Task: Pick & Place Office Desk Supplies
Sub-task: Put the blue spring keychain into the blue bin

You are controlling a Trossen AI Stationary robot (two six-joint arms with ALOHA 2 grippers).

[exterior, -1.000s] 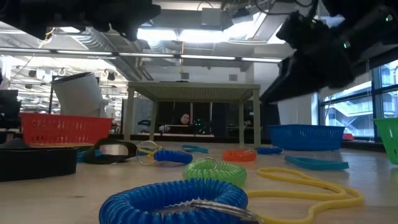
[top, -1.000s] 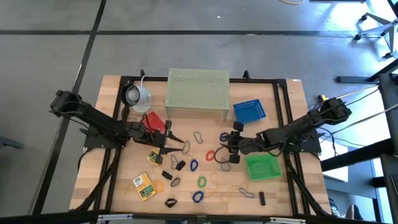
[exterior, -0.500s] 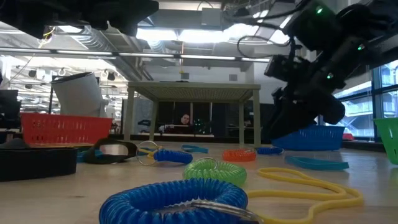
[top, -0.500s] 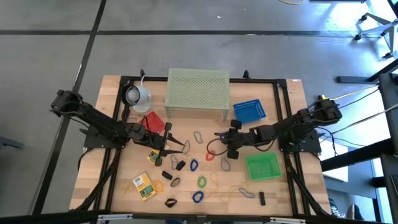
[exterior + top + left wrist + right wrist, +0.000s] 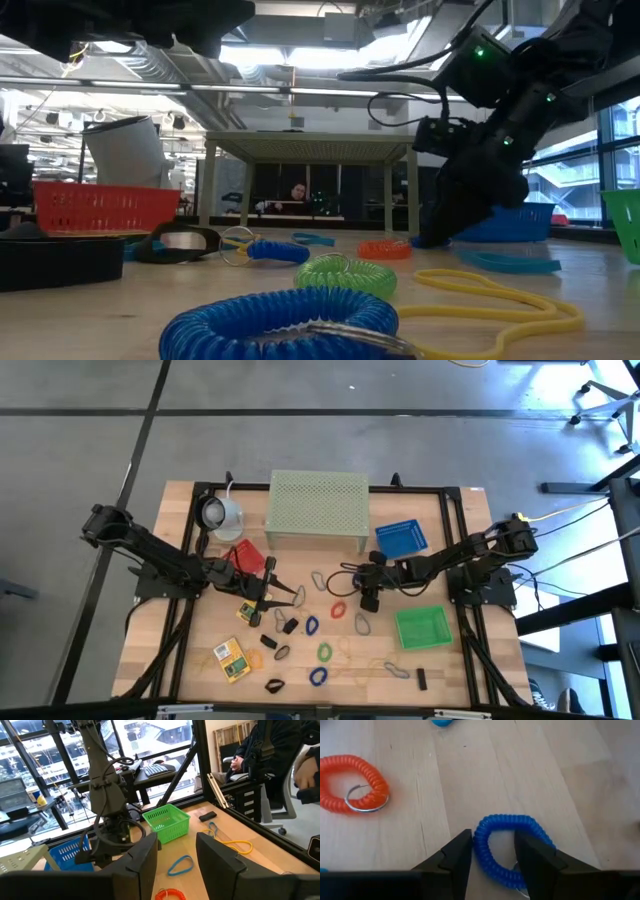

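Blue coil loop (image 5: 509, 849) lies flat on the table (image 5: 450, 540) near its middle, at about three o'clock from centre, with the red coil (image 5: 353, 782) just beside it and the blue bin (image 5: 401, 539) and green bin (image 5: 421, 628) farther out, at one and five o'clock of it. Right gripper (image 5: 492, 854) hangs directly over the loop, jaws parted and empty, one finger outside the near arc and the other over the hollow. To do this well, I judge it should come straight down so that one finger drops inside the ring, then pinch the arc only, clear of the red coil. Left gripper (image 5: 172, 857) waits at the table's nine o'clock side, jaws apart, gripping nothing that I can see.
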